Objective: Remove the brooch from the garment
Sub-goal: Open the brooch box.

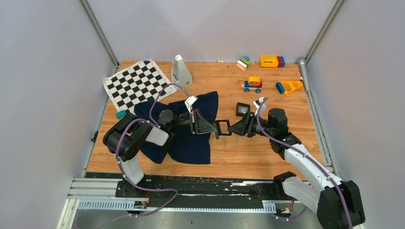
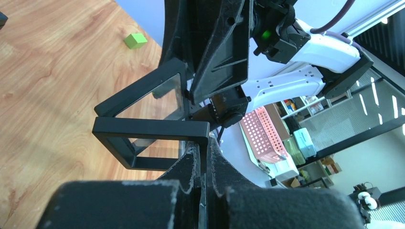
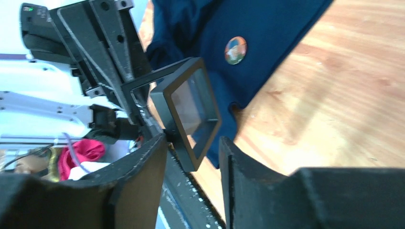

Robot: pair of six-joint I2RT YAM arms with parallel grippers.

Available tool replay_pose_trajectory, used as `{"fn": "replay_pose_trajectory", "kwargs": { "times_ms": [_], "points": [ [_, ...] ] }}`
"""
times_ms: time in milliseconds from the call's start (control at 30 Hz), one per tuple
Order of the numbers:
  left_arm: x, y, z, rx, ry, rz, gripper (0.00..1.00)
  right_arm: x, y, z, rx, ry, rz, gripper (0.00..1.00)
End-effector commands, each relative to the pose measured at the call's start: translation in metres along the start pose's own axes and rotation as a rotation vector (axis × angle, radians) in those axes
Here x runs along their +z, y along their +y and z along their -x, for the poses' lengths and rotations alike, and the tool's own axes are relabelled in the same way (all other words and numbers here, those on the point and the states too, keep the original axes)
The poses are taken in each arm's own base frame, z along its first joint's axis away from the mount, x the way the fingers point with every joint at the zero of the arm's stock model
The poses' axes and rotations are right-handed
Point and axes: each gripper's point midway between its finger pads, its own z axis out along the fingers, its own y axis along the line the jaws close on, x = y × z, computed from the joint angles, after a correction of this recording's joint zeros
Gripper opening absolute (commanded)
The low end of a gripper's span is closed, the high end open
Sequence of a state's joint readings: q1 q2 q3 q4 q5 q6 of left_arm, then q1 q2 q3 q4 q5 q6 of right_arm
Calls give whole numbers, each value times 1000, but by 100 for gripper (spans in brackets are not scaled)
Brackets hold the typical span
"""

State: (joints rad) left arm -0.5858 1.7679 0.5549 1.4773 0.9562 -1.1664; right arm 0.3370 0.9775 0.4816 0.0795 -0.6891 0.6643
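The navy garment (image 1: pixel 188 143) lies crumpled at the table's left-middle, under my left arm. In the right wrist view a small round brooch (image 3: pixel 236 50) sits on the garment (image 3: pixel 267 28). It does not show in the top view. My left gripper (image 1: pixel 211 128) is shut on the edge of a black square frame case (image 1: pixel 222 128), holding it just right of the garment; in the left wrist view the gripper (image 2: pixel 204 153) pinches the hinged-open case (image 2: pixel 150 128). My right gripper (image 1: pixel 233 128) is open, and its fingers (image 3: pixel 143 167) stand on either side of the case's corner (image 3: pixel 191 114).
A black-and-white chequered mat (image 1: pixel 136 83) and a white cone-shaped object (image 1: pixel 181 71) stand at the back left. Toy blocks (image 1: pixel 272 61), a toy car (image 1: pixel 252 85) and an orange piece (image 1: pixel 289 87) are at the back right. A second small black box (image 1: pixel 242 109) sits by the right gripper. A teal block (image 1: pixel 120 114) lies left.
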Motion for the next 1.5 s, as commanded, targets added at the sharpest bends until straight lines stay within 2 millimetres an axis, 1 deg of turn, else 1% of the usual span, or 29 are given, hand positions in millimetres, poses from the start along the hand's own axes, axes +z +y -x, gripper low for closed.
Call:
{"fn": "replay_pose_trajectory", "kwargs": {
  "times_ms": [0,100,200,333,467,533,633,767,833,933,967,1067,1133,1167,1200,1233,1267,1300,1333,1367,1400,1433,1467],
  "points": [
    [2,-10,7,70,2,-48,0,-7,-8,17,-105,-72,-84,48],
    [2,-10,7,66,5,-50,0,-9,-1,8,-151,-39,-26,54],
    [2,-11,7,70,6,-51,0,-11,6,4,-195,-33,18,55],
    [2,-10,6,68,9,-52,0,-10,-1,4,-205,-26,-12,52],
    [2,-12,6,67,11,-57,0,-8,-11,6,-204,-33,-59,52],
    [2,-13,6,69,13,-61,0,-8,-15,4,-203,-29,-67,51],
    [2,-14,7,72,13,-65,0,-7,-18,2,-200,-22,-74,44],
    [2,-17,7,82,15,-72,0,-6,-18,0,-196,-9,-67,30],
    [2,-18,7,84,16,-73,0,-6,-18,-1,-195,-7,-65,30],
    [1,-19,7,86,18,-76,0,-5,-19,0,-198,-3,-68,33],
    [1,-19,7,88,17,-77,0,-5,-19,-1,-198,0,-67,30],
    [1,-20,8,91,18,-78,0,-5,-18,-4,-193,11,-55,14],
    [1,-20,8,96,18,-79,0,-5,-16,-2,-192,5,-52,2],
    [1,-19,7,100,18,-78,1,-7,-16,-5,-175,18,-61,0],
    [1,-19,7,102,18,-75,3,-8,-15,-4,-169,16,-67,0],
    [1,-18,8,109,15,-70,9,-10,-14,-1,-160,9,-81,0],
    [0,-15,7,100,18,-59,18,-12,-14,1,-149,3,-105,0],
    [0,-13,9,112,11,-50,23,-14,-15,4,-138,-6,-131,0],
    [-1,-8,7,93,16,-28,30,-17,-17,6,-122,-8,-165,0],
    [-1,-6,10,118,8,-15,34,-20,-19,8,-108,-9,-197,0],
    [-2,1,7,87,18,19,39,-23,-23,8,-92,-5,-237,0],
    [-2,3,9,127,11,36,41,-26,-28,8,-68,1,-282,0],
    [-4,12,4,88,31,85,46,-28,-32,9,-47,3,-327,0]
  ]
}}
